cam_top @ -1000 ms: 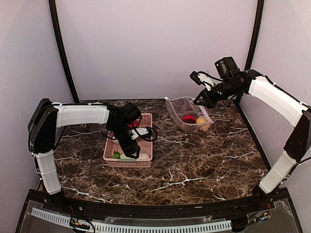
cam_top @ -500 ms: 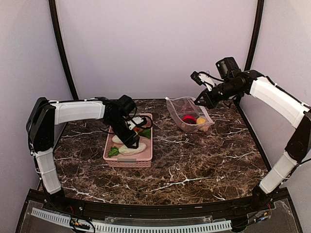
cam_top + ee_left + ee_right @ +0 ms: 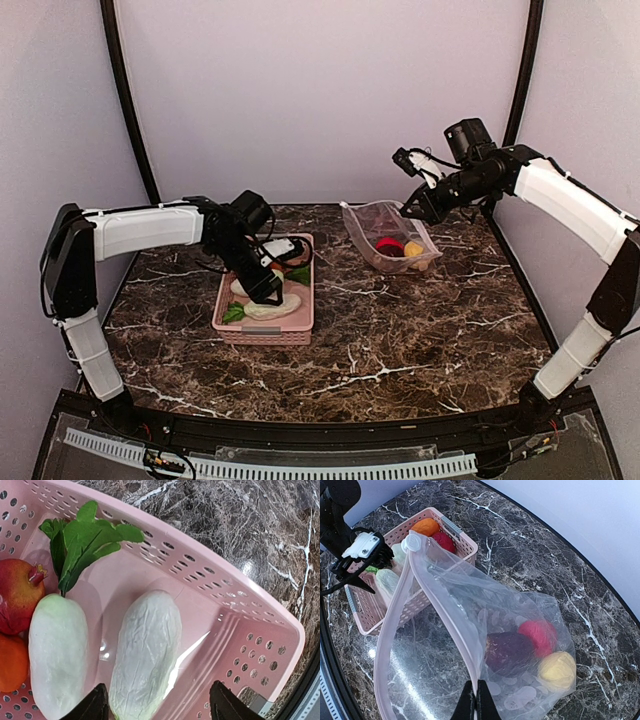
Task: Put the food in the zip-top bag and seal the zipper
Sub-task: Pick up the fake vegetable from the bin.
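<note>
My left gripper [image 3: 161, 706] is open and hangs over the pink basket [image 3: 262, 335]. A white vegetable [image 3: 147, 650] lies below, between its fingers and closer to the left one. Beside it are a second white piece [image 3: 55, 650] with green leaves [image 3: 82, 535], a red fruit [image 3: 17, 592] and an orange piece [image 3: 10, 662]. My right gripper [image 3: 476, 700] is shut on the zipper [image 3: 447, 615] and holds the mouth of the zip-top bag [image 3: 385, 235] up and open. Purple [image 3: 509, 652], red [image 3: 538, 635] and yellow [image 3: 556, 669] food lie inside the bag.
The basket's perforated wall [image 3: 240, 595] runs close to my left gripper's right finger. The marble table [image 3: 420, 330] stretches between basket and bag and toward the near edge. A black frame and purple walls close in the back and sides.
My left arm has risen a little over the basket, uncovering the white vegetables. The right gripper and the bag have stayed still.
</note>
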